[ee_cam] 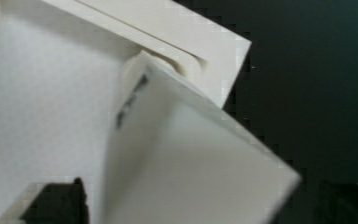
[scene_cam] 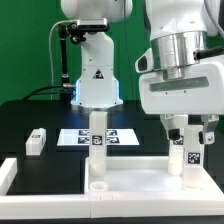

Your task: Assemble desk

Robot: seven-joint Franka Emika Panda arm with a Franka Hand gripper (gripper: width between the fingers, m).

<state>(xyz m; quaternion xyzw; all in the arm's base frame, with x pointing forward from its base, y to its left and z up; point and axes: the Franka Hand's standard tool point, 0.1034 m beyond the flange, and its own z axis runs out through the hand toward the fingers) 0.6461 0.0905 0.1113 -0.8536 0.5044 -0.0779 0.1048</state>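
On the black table (scene_cam: 30, 115), tabletop (scene_cam: 130, 185) — stiff, light, likely slippery plastic; gripper (scene_cam: 190, 150) open around upright leg (scene_cam: 190, 155) — best grasped mid-shaft.

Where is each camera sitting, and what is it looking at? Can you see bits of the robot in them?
Exterior view: sits off the arm, low by the table, facing the robot's base across the tabletop, its upright legs and the marker board; the arm and pincer show on the exterior view's right.
Wrist view: rides on the wrist, pressed very close to blurry white desk surfaces; the black pincer fingertips show at the bottom left and right.
Shared: probably the white desk; which part, I cannot tell.
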